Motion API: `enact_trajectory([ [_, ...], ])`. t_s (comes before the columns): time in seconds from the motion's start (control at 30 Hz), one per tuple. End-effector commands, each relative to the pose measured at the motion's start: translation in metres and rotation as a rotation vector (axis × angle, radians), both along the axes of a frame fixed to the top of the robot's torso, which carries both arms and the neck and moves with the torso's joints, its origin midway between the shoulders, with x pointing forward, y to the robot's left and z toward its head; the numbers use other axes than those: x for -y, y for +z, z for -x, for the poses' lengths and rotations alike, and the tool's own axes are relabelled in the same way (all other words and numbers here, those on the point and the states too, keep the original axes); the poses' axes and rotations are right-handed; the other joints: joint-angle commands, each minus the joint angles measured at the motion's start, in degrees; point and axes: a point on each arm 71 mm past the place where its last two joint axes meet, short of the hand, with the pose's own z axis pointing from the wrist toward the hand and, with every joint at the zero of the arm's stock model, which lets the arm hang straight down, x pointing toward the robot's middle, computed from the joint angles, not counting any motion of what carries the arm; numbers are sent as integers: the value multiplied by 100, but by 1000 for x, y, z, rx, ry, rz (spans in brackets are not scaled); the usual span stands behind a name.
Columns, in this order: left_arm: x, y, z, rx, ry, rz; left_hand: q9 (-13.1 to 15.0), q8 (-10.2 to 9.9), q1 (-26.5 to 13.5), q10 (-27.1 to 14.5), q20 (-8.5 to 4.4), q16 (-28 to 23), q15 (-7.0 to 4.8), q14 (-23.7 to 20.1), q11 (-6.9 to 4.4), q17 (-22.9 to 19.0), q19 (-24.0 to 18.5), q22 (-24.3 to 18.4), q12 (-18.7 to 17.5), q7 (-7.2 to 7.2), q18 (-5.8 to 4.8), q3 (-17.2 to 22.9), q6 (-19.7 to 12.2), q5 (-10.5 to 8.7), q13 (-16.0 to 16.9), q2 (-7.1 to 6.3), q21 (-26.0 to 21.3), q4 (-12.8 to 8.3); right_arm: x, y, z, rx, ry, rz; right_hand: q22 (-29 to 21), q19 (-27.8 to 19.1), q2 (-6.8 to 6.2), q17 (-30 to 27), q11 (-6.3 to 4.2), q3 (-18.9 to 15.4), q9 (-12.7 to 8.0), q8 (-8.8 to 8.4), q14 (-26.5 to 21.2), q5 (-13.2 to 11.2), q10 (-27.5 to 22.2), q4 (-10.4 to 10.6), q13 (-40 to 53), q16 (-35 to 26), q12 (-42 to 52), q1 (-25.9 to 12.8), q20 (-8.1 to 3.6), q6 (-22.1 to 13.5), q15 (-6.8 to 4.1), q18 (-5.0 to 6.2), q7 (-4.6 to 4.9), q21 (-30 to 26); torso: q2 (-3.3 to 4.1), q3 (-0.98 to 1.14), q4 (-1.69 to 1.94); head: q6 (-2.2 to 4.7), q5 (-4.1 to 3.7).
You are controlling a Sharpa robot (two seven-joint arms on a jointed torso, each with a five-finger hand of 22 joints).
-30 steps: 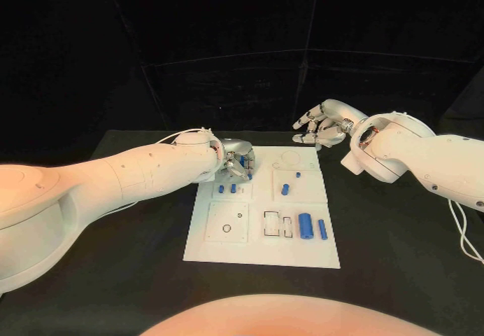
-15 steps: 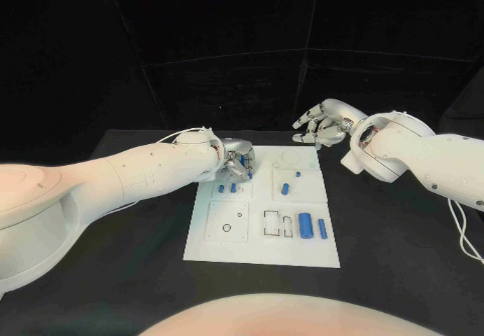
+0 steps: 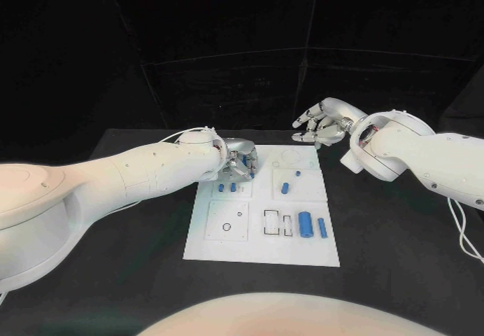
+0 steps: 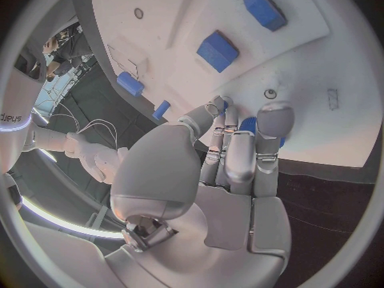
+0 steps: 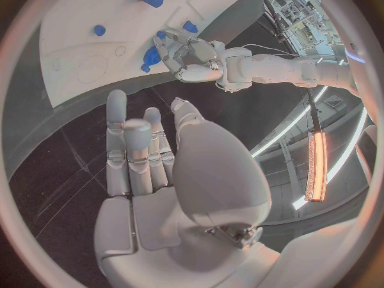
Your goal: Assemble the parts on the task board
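We take the task board [image 3: 264, 210] as our landmark. Our left hand [image 3: 238, 160] sits over the board's far left corner, fingers curled in together, and in the left wrist view a small blue part [image 4: 249, 124] shows between the fingertips [image 4: 272, 118], so we judge it pinched there, though most of it is hidden and we cannot tell its long axis. Directly under those fingertips the board shows a small round hole [image 4: 271, 94], just beyond the held piece; that gap between part and hole is what the coming move seems to turn on, a short lowering towards the board rather than a reach. Just nearer us than the hand, two short blue parts [image 3: 227, 187] stand close to the board's left edge, and four more blue parts [image 3: 305, 225] lie towards its right side, long axes running near to far. Our right hand [image 3: 321, 124] hovers off the board's far right corner, fingers loosely apart and holding nothing; the left hand is clearly the nearer one to the hole
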Motion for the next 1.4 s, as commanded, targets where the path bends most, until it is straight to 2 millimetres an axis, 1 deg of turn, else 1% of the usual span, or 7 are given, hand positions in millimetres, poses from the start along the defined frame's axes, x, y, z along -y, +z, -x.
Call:
enact_trajectory([
  [0.03, 1, -12, 6, -24, -20, -55, -9, -24, -38, 38, 3, 23, 2, 44, 22, -9, 50, 10, -21, 5, -71, 25, -34, -15, -41, -4, 38, -15, -1, 2, 0, 5, 8, 0, -5, 38, 45, 5, 9, 15, 1, 23, -4, 35, -45, 32, -6, -6, 38, 6, -11, -40, -12, 30, -17, -37, -3, 0, 4, 0, -4],
  [0.6, 2, -14, 6, -14, -19, -84, -7, -54, -55, 51, 2, 26, 3, 51, 24, -14, 66, 56, -28, 10, -82, 33, -19, -14, -57, 8, 83, -6, -1, 2, 0, 5, 9, 1, -5, 38, 45, 5, 9, 15, 1, 23, -4, 35, -45, 32, -6, -6, 38, 6, -11, -40, -12, 30, -17, -37, 1, -5, 4, -10, -2],
  [0.67, 3, -14, 6, -11, -21, -84, -3, -56, -61, 71, 1, 28, 1, 54, 20, -17, 71, 63, -26, 6, -83, 41, 11, -14, -63, 26, 92, 3, -1, 2, 0, 5, 9, 1, -5, 38, 45, 5, 9, 15, 1, 23, -4, 35, -45, 32, -6, -6, 38, 6, -11, -40, -12, 30, -17, -37, 1, -5, 4, -10, -2],
  [0.83, 5, -15, 7, 10, -31, -74, 23, -8, -51, 251, -21, -179, -40, -4, -39, -450, 112, 169, 24, -49, -96, 104, 225, -12, -65, 162, 198, 45, -2, 2, 0, 4, 9, 1, -5, 38, 45, 5, 9, 15, 1, 23, -4, 35, -45, 32, -6, -6, 38, 6, -11, -40, -12, 30, -17, -37, -2, -5, -1, -13, 2],
  [0.97, 4, -14, 7, 29, -31, -62, 19, -20, -49, 331, -44, -199, -67, 3, -69, -514, 131, 204, 12, -74, -100, 154, 306, -13, -85, 231, 234, 67, -2, 2, 0, 5, 9, 1, -7, 42, 48, 13, 9, 21, 2, 30, 1, 36, -44, 33, -10, -4, 46, 15, -11, -39, -13, 31, -18, -41, -2, -4, -2, -7, -6],
  [1.17, -1, -12, 8, 62, -24, -41, 13, -42, -33, 358, -55, -195, -76, 11, -75, -521, 139, 215, -8, -72, -103, 184, 331, -13, -102, 241, 245, 56, -1, 2, 0, 5, 9, 1, -7, 42, 48, 13, 9, 21, 2, 30, 1, 36, -44, 33, -10, -4, 46, 15, -11, -39, -13, 31, -18, -41, -3, -9, 13, 6, -19],
  [1.4, -9, -6, 9, 98, -16, -16, 8, -64, -25, 369, -60, -174, -78, 22, -72, -489, 146, 227, -28, -65, -107, 202, 339, -13, -116, 231, 258, 42, 0, 2, 0, 6, 7, 1, -7, 42, 48, 13, 9, 21, 2, 30, 1, 36, -44, 33, -10, -4, 46, 15, -11, -39, -13, 31, -18, -41, -16, -6, 27, 26, -10],
])
